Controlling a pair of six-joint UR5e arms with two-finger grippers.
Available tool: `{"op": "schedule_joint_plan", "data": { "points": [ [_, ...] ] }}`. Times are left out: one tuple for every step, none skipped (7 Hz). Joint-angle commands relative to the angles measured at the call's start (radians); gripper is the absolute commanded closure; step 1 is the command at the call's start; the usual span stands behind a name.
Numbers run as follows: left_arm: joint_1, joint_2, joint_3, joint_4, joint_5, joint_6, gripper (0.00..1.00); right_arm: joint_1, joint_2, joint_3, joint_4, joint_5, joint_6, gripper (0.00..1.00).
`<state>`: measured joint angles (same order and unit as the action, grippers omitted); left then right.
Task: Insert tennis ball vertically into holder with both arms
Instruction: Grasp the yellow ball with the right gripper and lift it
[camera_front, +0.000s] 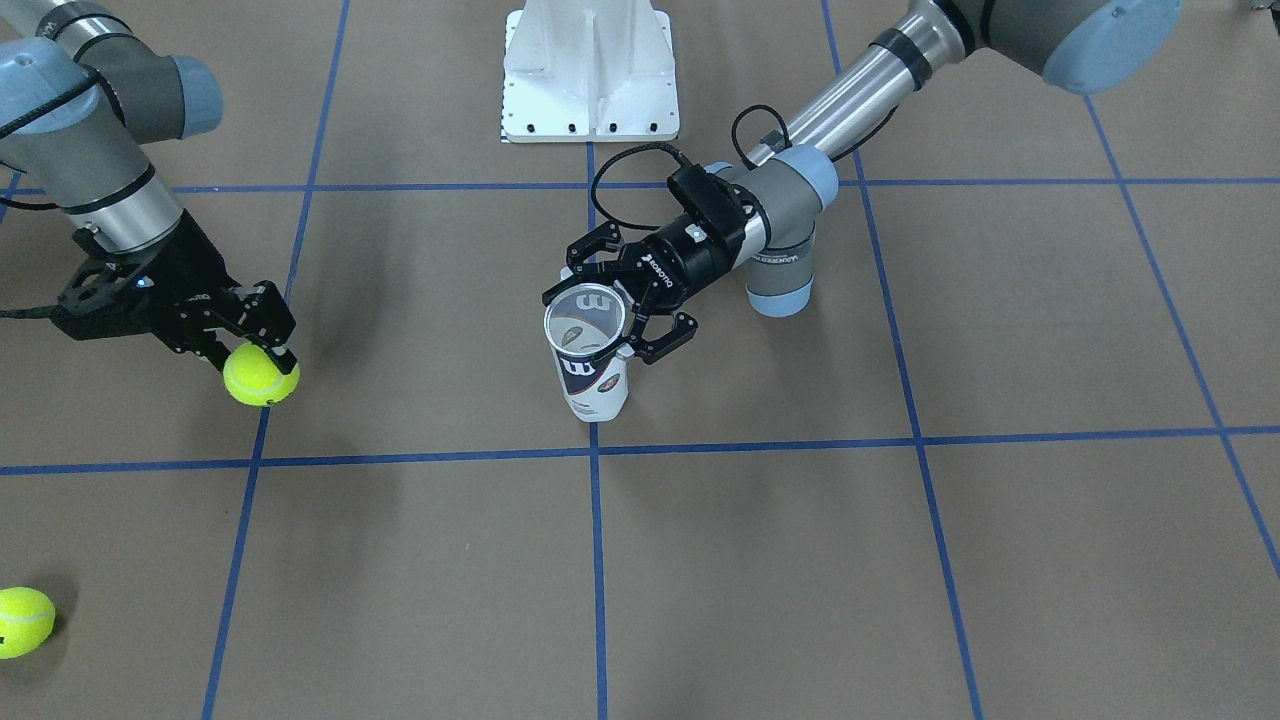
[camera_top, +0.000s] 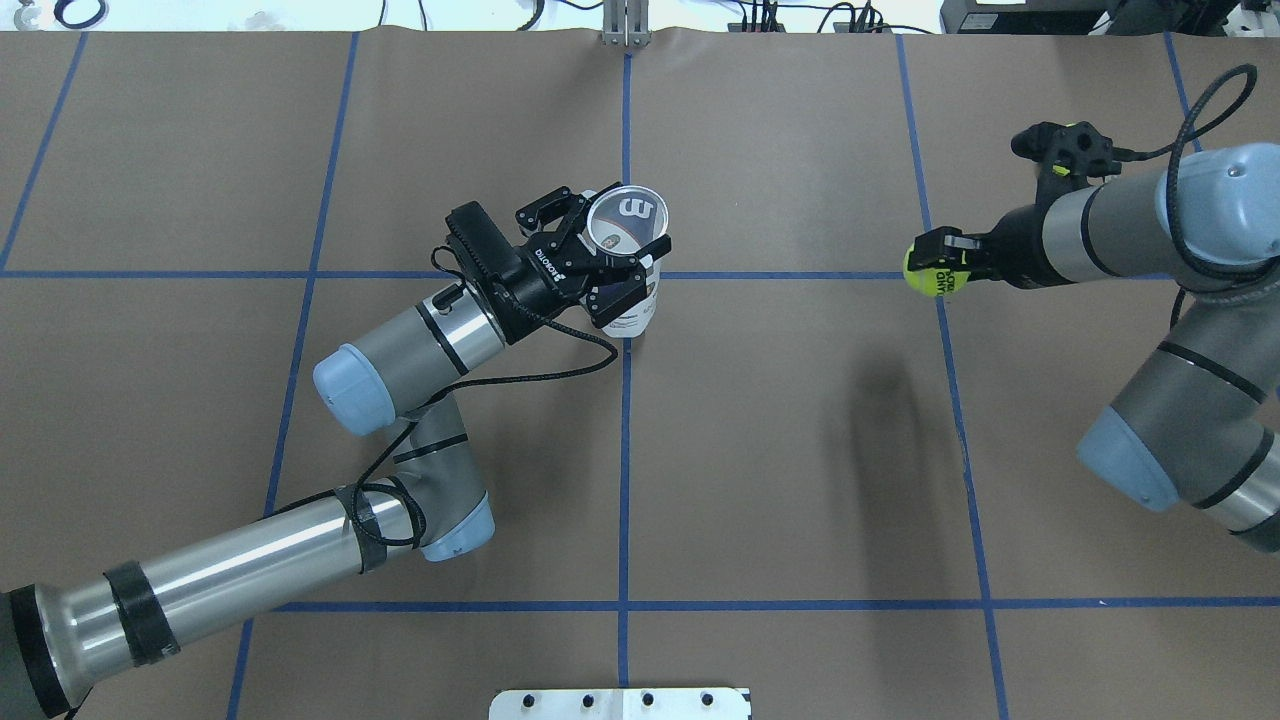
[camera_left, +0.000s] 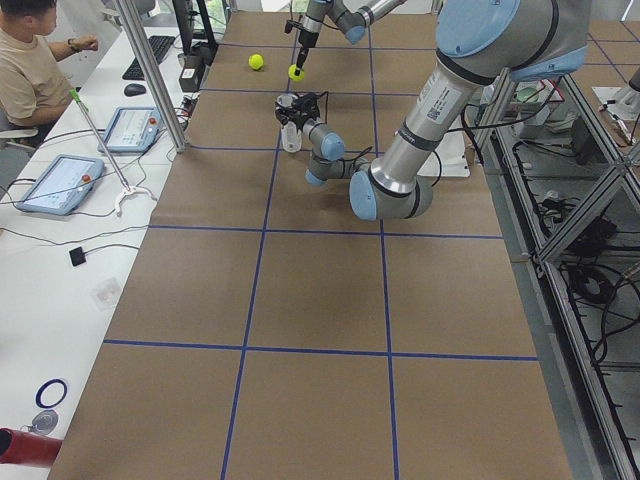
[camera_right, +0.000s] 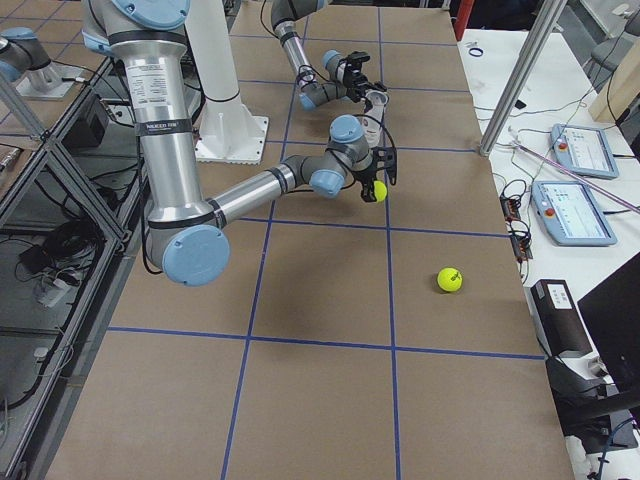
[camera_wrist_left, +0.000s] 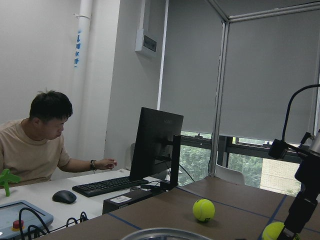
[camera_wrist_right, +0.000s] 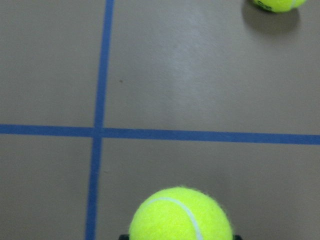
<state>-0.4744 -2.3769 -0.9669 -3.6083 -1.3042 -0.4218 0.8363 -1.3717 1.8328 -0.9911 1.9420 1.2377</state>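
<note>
Right now your left gripper (camera_front: 603, 303) is clamped round the holder (camera_front: 596, 386) just below its open rim, with the tube upright on the table (camera_front: 800, 560). Your right gripper (camera_front: 262, 350) pinches a tennis ball (camera_front: 258, 378), well apart from the holder, and a second ball (camera_front: 22, 621) lies loose.

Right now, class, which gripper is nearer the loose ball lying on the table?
Right. The right gripper, gripping another ball, is on the loose ball's side of the table; the left gripper is farther off, closed around the tube.
</note>
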Motion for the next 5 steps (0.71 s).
{"op": "schedule_joint_plan", "data": {
  "points": [
    [0.006,-0.001,0.001,-0.001,-0.001,0.0,0.2,0.001,0.092,0.075,0.0,0.043,0.17,1.0],
    [0.008,-0.001,0.001,-0.001,-0.003,0.0,0.2,0.001,0.136,0.077,-0.006,0.051,0.21,1.0],
    [0.011,-0.001,0.001,-0.003,-0.009,0.0,0.2,0.001,0.164,0.078,-0.007,0.057,0.227,1.0],
    [0.011,-0.001,0.001,-0.001,-0.009,0.002,0.2,0.018,0.186,0.088,-0.011,0.089,0.252,1.0],
    [0.011,-0.001,0.001,-0.001,-0.01,0.002,0.2,0.044,0.227,0.101,-0.036,0.144,0.319,1.0]
  ]
}}
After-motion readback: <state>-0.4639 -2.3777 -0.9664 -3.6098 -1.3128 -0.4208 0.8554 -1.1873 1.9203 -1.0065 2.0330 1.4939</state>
